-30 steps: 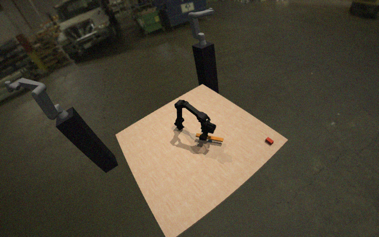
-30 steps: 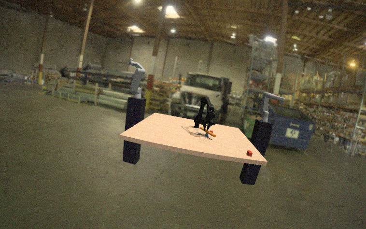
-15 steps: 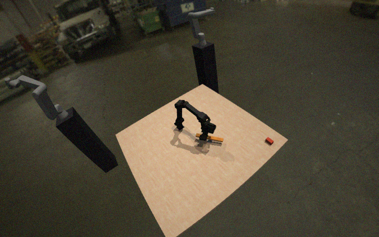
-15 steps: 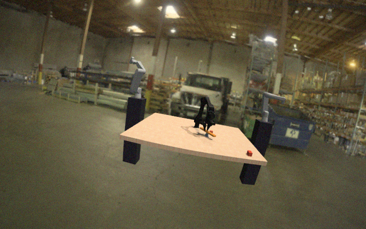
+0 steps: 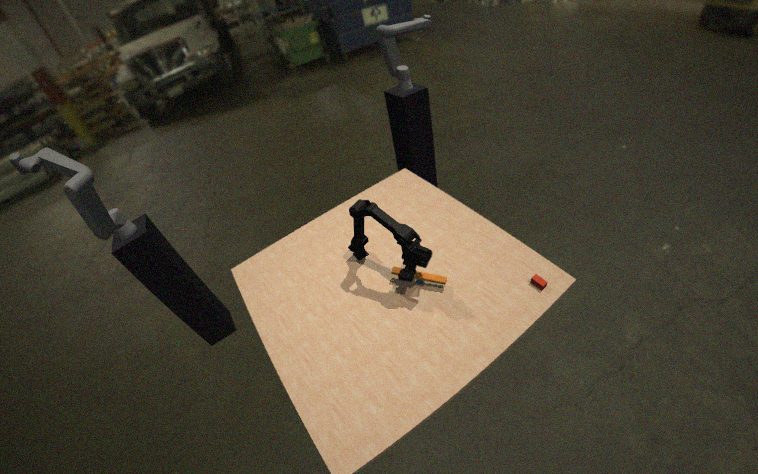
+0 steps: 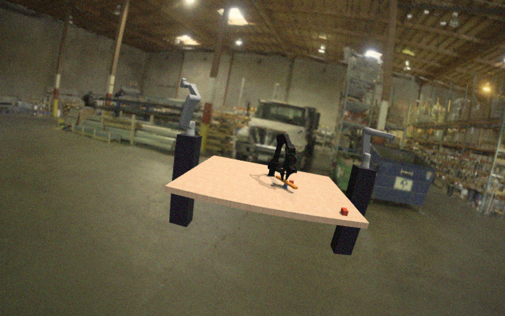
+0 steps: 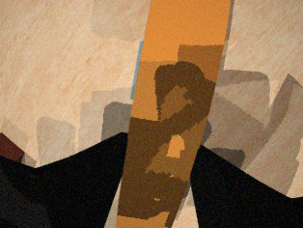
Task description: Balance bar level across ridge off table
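Grips the orange bar [image 5: 434, 278] [image 6: 292, 185] [image 7: 188, 24] between the fingers [image 5: 406, 275] [image 6: 283, 176], above the blue ridge [image 6: 285, 187] and off the table [image 5: 335, 363] [image 6: 230, 190] [image 7: 58, 53]. Cannot tell whether touching the ridge. In the exterior view, shows one red block [image 5: 538, 281] [image 6: 344, 211] at the near right corner, another red block [image 6: 291, 181] [image 7: 10, 149] just beyond the bar.

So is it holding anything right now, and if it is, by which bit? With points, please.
Yes, the orange bar [image 5: 433, 277] [image 6: 292, 185] [image 7: 188, 24], gripped by its long sides, off-centre, nearer the end closer to the arm's base.
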Controlling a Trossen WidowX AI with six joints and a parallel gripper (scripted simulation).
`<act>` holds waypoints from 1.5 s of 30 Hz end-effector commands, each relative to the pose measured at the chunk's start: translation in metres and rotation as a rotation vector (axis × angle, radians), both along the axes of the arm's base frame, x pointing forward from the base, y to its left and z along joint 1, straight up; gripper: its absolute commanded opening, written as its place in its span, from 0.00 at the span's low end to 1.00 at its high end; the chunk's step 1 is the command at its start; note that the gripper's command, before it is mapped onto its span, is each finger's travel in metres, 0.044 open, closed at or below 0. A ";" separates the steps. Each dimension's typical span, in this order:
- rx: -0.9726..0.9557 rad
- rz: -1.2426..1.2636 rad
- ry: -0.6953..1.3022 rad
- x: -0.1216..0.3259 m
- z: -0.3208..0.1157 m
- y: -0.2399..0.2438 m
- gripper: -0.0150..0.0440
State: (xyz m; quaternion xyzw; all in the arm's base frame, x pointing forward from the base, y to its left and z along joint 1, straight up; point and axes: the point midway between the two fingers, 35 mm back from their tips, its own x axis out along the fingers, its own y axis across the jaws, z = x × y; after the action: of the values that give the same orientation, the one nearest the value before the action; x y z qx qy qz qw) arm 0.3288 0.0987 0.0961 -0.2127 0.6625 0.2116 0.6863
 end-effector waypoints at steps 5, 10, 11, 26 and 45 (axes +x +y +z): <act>0.001 -0.004 0.001 0.000 -0.001 0.000 0.25; 0.001 -0.004 0.001 0.000 -0.002 0.000 0.25; 0.001 -0.004 0.001 0.000 -0.002 0.000 0.25; 0.001 -0.004 0.001 0.000 -0.003 0.000 0.25; 0.001 -0.004 0.001 0.000 -0.005 0.000 0.25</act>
State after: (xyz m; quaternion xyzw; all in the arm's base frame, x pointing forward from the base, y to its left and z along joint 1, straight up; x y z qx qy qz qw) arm 0.3294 0.0991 0.0935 -0.2125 0.6612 0.2118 0.6876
